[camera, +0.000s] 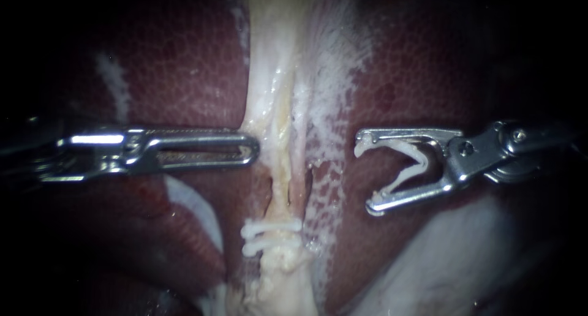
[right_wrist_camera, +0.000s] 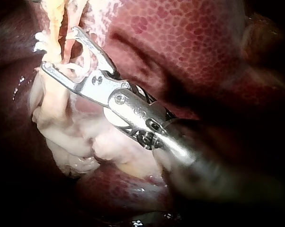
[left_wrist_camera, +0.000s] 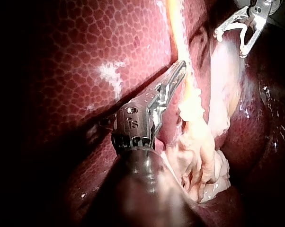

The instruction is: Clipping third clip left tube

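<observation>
The right instrument [camera: 365, 177] holds an open clip [camera: 401, 144] in spread jaws, apart from the tube [camera: 269, 117]; it should go squarely around the tube above the two clips [camera: 271, 236]; the left instrument [camera: 254, 150], jaws together, touches the tube.

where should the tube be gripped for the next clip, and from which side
Likely the bare stretch of tube just above the two clips, from the right: it runs upright, and the right tool faces it with its open clip mouth-first.
</observation>
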Controlling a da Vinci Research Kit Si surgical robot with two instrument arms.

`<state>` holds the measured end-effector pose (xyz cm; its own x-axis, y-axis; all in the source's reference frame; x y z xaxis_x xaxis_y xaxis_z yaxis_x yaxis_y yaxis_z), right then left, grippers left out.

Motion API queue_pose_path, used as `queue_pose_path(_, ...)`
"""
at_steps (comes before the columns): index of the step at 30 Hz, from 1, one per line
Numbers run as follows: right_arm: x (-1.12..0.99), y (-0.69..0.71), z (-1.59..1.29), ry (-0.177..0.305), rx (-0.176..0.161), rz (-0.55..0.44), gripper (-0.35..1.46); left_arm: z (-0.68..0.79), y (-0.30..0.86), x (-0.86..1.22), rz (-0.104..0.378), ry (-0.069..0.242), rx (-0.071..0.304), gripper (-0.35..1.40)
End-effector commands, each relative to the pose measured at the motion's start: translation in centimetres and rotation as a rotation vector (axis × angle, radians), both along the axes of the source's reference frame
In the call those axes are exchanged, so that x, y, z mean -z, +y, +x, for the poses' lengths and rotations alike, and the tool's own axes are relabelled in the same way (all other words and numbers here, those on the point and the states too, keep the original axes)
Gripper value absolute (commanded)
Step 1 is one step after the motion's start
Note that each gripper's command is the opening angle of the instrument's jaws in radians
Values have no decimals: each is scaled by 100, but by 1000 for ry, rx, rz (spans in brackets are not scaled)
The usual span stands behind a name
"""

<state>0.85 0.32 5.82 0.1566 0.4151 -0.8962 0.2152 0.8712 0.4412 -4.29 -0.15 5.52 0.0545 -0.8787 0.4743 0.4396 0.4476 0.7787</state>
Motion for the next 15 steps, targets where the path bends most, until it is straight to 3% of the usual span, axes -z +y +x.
queue_pose_path(1,0,0,0,0,0,0,60,0,0,0,0,0,0,-35)
queue_pose_path(7,-5,-5,3,-1,-1,-4,60,5,3,7,4,-3,-3,-35)
queue_pose_path(15,-32,-23,24,-12,-10,11,60,21,13,43,20,-14,-6,-35)
